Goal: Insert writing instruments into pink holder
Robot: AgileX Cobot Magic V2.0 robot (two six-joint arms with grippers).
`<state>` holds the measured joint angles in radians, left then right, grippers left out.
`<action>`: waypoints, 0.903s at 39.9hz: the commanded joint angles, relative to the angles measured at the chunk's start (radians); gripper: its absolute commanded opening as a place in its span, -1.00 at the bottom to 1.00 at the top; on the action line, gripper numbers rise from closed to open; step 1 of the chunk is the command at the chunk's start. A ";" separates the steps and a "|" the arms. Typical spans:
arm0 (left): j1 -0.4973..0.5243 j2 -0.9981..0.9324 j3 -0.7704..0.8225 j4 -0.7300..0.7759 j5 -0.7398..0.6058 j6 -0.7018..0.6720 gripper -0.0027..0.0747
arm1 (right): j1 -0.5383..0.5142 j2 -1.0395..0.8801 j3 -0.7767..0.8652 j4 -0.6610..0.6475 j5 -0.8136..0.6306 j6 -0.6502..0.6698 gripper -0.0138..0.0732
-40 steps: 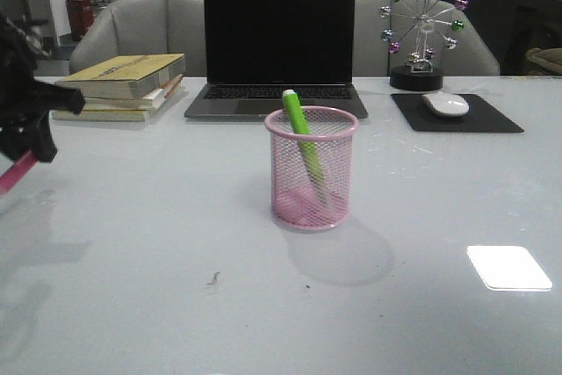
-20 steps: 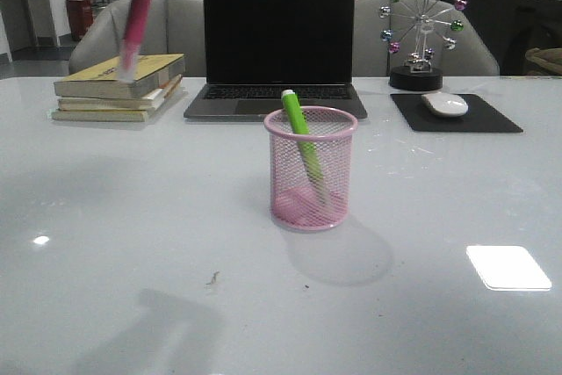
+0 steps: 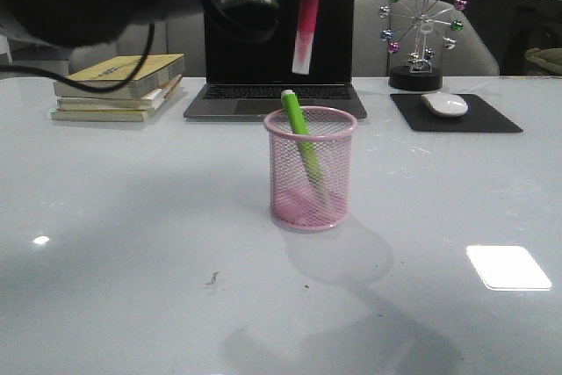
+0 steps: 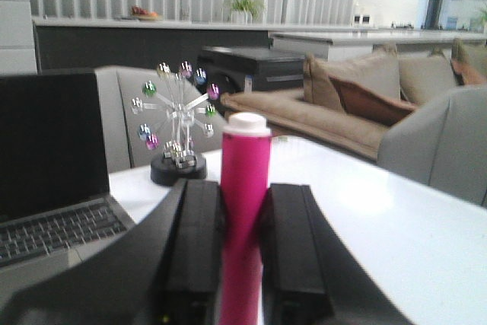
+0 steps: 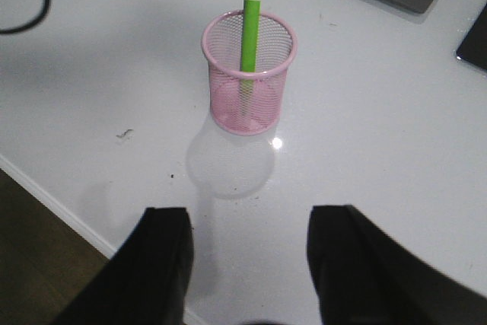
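The left gripper (image 4: 243,264) has its fingers (image 4: 194,249) clamped on the pink marker (image 3: 304,28), which hangs above the holder (image 3: 311,169), toward its 12 o'clock side, pale tip down. The green marker (image 3: 302,142) leans inside the holder, which stands mid-table (image 3: 132,217) at 6 o'clock from the laptop (image 3: 277,41). The right gripper (image 5: 247,253) hovers with fingers (image 5: 160,264) apart, holding nothing.

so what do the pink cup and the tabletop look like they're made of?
Pink holder: looks like painted wire mesh with a rolled rim; you see the green marker through it. Table: glossy white, maybe lacquer or glass; it mirrors lights and shadows.
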<state>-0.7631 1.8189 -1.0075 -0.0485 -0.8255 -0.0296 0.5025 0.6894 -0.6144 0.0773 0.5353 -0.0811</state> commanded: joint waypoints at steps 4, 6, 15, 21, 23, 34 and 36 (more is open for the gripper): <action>-0.010 0.038 -0.042 -0.008 -0.099 -0.004 -0.70 | -0.006 -0.003 -0.026 0.001 -0.069 -0.005 0.38; -0.010 0.056 -0.042 -0.008 -0.092 -0.004 -0.70 | -0.006 -0.003 -0.026 0.001 -0.069 -0.005 0.38; -0.010 0.072 -0.042 -0.008 -0.086 -0.004 -0.07 | -0.006 -0.003 -0.026 0.001 -0.069 -0.005 0.38; -0.010 0.029 -0.042 -0.004 -0.052 -0.004 0.17 | -0.006 -0.003 -0.026 0.001 -0.069 -0.005 0.38; -0.010 -0.023 -0.042 -0.004 0.012 -0.004 0.17 | -0.006 -0.003 -0.026 0.001 -0.069 -0.005 0.38; -0.010 -0.496 -0.042 0.041 0.889 -0.003 0.17 | -0.006 -0.003 -0.026 0.001 -0.069 -0.005 0.38; -0.010 -0.564 -0.040 0.049 1.015 -0.003 0.17 | -0.006 -0.003 -0.026 0.001 -0.069 -0.005 0.38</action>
<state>-0.7647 1.3618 -1.0185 -0.0134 0.0742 -0.0296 0.5025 0.6894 -0.6144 0.0773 0.5353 -0.0811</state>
